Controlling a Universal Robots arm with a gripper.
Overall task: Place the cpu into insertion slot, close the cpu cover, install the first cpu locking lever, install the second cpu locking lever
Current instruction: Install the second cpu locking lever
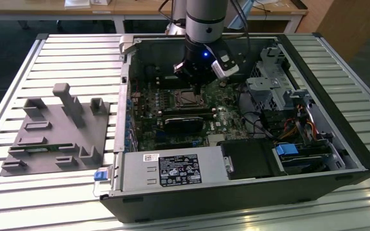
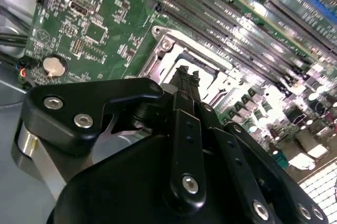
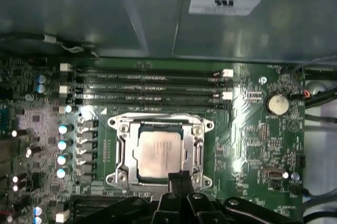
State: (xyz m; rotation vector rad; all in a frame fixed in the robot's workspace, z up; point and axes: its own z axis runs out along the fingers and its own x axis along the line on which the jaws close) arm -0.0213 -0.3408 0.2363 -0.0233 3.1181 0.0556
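The cpu [image 3: 158, 153] lies flat in its socket on the green motherboard, dull silver top showing. The cpu cover [image 3: 122, 148], a silvery frame, lies down around it with the chip in its window. In the exterior view the socket [image 1: 185, 97] sits mid-board inside the open computer case. My gripper [image 3: 179, 178] hovers at the socket's edge, its black fingers pressed together with nothing between them. In the second wrist view the gripper [image 2: 184, 78] points down at the socket frame [image 2: 166, 42]. I cannot make out how the locking levers stand.
Memory slots [image 3: 147, 87] run beside the socket, and a coin battery [image 3: 277, 104] lies on the board. The case walls [image 1: 124, 96] surround the board. A power supply [image 1: 172, 171] and a drive cage [image 1: 281, 91] stand nearby. A grey fixture [image 1: 56, 130] lies at the exterior view's left.
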